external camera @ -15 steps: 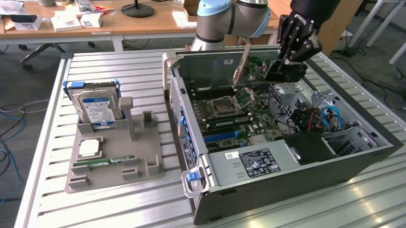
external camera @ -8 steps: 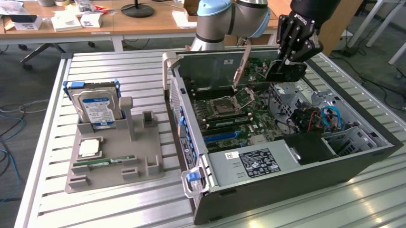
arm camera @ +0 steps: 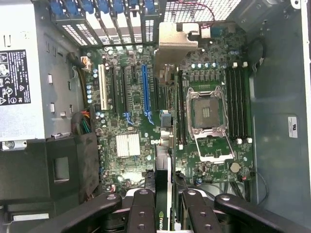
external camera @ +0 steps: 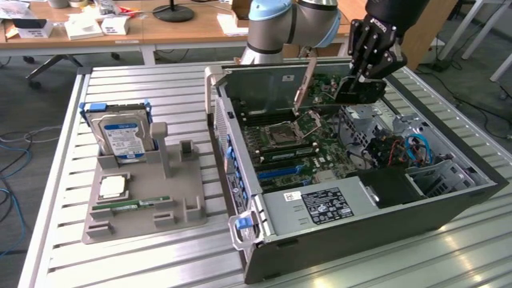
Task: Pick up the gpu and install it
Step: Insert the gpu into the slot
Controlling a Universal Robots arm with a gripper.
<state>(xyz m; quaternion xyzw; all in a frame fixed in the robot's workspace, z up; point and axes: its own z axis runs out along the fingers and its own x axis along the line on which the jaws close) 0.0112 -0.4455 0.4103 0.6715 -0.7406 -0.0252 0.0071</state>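
My gripper [external camera: 364, 81] hangs over the far end of the open computer case [external camera: 448, 198] and is shut on the gpu [external camera: 352, 97], a dark flat card held on edge above the motherboard [external camera: 316, 150]. In the wrist view the gpu [arm camera: 163, 213] shows edge-on between my black fingers [arm camera: 141, 208], with my gripper [arm camera: 165, 196] closed around it. Its silvery end bracket [arm camera: 177, 41] points toward the case's slot openings. The card floats beside the long blue slot [arm camera: 144, 92], between that slot and the open processor socket [arm camera: 210, 116], and is not seated.
On the exterior view's left a grey holder [external camera: 144, 210] carries a silver hard drive [external camera: 122, 135], a processor chip [external camera: 112, 187] and a green memory stick [external camera: 132, 205]. A power supply [external camera: 320, 204] and cables [external camera: 416, 147] fill the case's near end. Case walls surround the board.
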